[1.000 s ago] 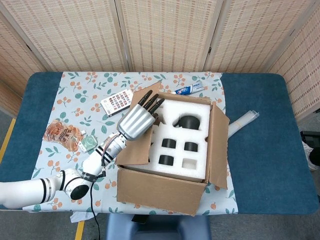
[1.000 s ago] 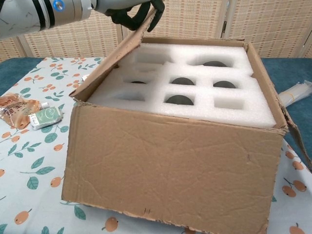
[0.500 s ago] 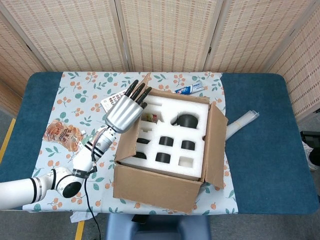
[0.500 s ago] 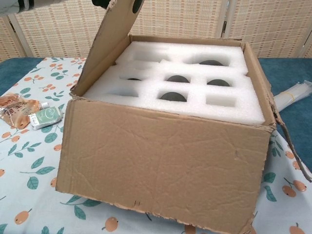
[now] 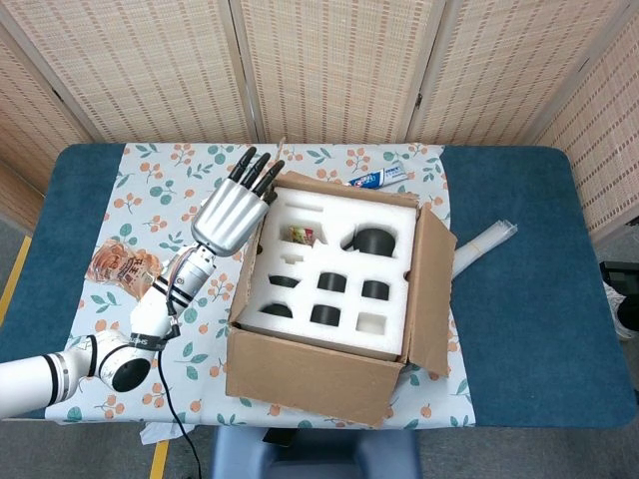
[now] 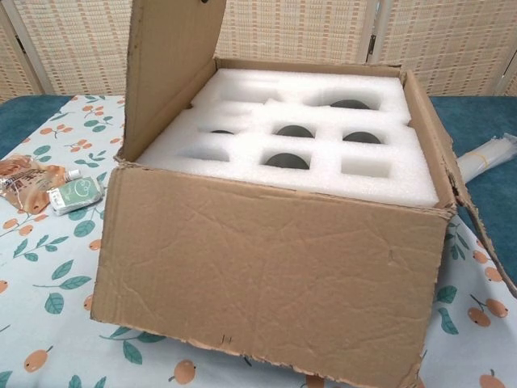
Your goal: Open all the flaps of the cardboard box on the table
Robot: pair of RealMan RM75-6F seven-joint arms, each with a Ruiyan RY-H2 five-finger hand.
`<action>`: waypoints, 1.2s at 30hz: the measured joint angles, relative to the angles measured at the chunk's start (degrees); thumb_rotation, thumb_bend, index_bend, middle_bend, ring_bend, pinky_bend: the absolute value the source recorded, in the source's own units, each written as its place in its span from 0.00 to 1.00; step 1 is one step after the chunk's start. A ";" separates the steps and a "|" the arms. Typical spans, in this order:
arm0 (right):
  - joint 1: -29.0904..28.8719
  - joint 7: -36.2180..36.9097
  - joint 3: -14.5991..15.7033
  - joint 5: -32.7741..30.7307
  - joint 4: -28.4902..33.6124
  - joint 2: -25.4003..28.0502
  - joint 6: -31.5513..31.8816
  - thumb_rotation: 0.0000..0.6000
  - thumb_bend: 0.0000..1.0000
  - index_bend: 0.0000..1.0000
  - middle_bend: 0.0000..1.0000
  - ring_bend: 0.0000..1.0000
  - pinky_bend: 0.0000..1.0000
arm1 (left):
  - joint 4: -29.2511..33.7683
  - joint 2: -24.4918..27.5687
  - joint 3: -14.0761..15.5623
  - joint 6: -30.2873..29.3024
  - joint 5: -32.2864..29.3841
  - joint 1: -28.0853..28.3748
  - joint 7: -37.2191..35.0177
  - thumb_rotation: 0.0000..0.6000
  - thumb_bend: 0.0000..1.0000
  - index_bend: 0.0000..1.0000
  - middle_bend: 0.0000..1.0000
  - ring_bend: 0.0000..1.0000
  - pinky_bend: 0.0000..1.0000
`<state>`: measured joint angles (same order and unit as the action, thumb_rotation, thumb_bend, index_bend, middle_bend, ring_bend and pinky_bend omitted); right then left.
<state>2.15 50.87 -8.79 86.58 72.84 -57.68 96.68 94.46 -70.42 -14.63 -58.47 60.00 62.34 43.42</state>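
Up goes the left flap (image 6: 168, 73): half a second ago it still leaned over the foam, and now it stands almost upright on the cardboard box (image 5: 329, 299), with my left hand (image 5: 228, 213) swung outward along with it. Nearest to me is the box's front wall, standing on the flowered cloth (image 5: 160, 215) at mid-table. Inside sits the white foam insert (image 5: 334, 274), its dark round pockets uncovered. On the box's right side, the right flap (image 5: 435, 289) hangs open and outward. At the box's left edge, my left hand's fingers (image 5: 257, 172) are straight and close together, laid against the raised flap. Left of the box lie snack packets (image 5: 128, 269). Beyond the box's far wall rests a toothpaste tube (image 5: 379, 178). My right hand shows in neither view.
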 measured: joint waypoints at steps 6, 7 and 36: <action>-0.19 -0.30 0.04 -0.11 0.21 0.07 -0.38 0.57 0.53 0.23 0.00 0.00 0.00 | -0.37 1.21 -0.25 -0.29 -0.55 -0.60 -1.16 1.00 1.00 0.44 0.11 0.00 0.00; -0.18 -0.32 0.05 -0.12 0.25 0.08 -0.35 0.57 0.53 0.23 0.00 0.00 0.00 | -0.43 1.45 -0.29 -0.48 -0.48 -0.82 -1.59 1.00 1.00 0.44 0.11 0.00 0.00; -1.39 -5.20 0.53 0.22 2.81 0.38 -2.37 0.58 0.53 0.23 0.00 0.00 0.00 | -2.94 6.90 0.44 -4.47 -7.16 -10.11 -8.76 1.00 1.00 0.32 0.08 0.00 0.00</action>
<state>0.77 45.67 -8.26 86.80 75.65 -57.30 94.32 91.52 -63.52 -14.20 -62.94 52.85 52.23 34.67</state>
